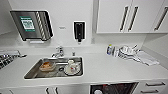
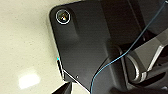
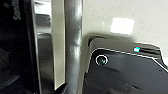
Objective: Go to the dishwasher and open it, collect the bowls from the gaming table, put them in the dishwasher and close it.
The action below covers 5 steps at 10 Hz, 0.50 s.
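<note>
1. Below the counter's front edge, at the bottom of the head view, the dishwasher (image 1: 113,88) shows a dark open cavity with items inside; judged from this, the door is already down or ajar, so the opening step looks done.
2. Worktop (image 1: 105,67): white, running the full width. The sink (image 1: 32,72) is sunk into it toward the left and holds what look like an orange-tinted bowl (image 1: 47,66) and a pale dish (image 1: 72,68), probably left there to soak or drain.
3. Faucet (image 1: 58,52) stands behind the basin; a dark soap dispenser (image 1: 79,30) hangs on the wall above, within reach of the tap.
4. Far right of the counter: a cluster of dishes (image 1: 126,51) on a cloth, a small bottle (image 1: 109,49) beside them.
5. White cabinet doors (image 1: 113,16) with bar handles hang above; these are not the target unit.
6. Right wrist view: a grey vertical bar (image 3: 73,45) sits close beside a brushed metal panel, likely the dishwasher's edge or handle; contact cannot be judged.
7. Left wrist view: pale speckled floor under the robot's own dark plate.
8. Pincer state, both arms: cannot tell.
9. No gaming table here, so bowl collection is not yet under way.
</note>
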Tool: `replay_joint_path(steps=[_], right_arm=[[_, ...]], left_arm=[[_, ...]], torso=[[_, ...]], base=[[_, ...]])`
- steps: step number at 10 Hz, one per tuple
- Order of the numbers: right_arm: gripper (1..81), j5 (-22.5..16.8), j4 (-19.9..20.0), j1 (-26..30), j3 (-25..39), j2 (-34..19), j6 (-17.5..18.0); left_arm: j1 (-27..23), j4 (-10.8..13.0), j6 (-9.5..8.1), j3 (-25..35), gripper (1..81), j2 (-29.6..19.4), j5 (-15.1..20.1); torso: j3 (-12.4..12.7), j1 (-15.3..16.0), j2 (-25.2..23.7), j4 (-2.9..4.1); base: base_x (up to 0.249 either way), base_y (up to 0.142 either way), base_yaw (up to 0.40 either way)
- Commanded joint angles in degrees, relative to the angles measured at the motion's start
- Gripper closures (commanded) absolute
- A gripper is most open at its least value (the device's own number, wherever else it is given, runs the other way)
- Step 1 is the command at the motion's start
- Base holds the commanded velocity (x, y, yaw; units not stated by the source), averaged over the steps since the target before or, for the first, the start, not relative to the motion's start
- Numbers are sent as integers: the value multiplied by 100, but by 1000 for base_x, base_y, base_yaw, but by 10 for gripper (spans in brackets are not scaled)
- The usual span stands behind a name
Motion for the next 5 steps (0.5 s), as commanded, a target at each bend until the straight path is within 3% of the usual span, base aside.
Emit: replay_joint_path(steps=[1, 5], right_arm=[[10, -537, 410, 948, 276, -292, 25], [10, -520, 420, 1862, 1812, -967, -45]], left_arm=[[-92, -38, -25, 1, 10, -105, 321], [-92, -29, -25, 18, 10, -70, 356]], torso=[[0, 0, -2, 0], [0, 5, 0, 0]], base=[[0, 0, 0], [0, 0, 0]])
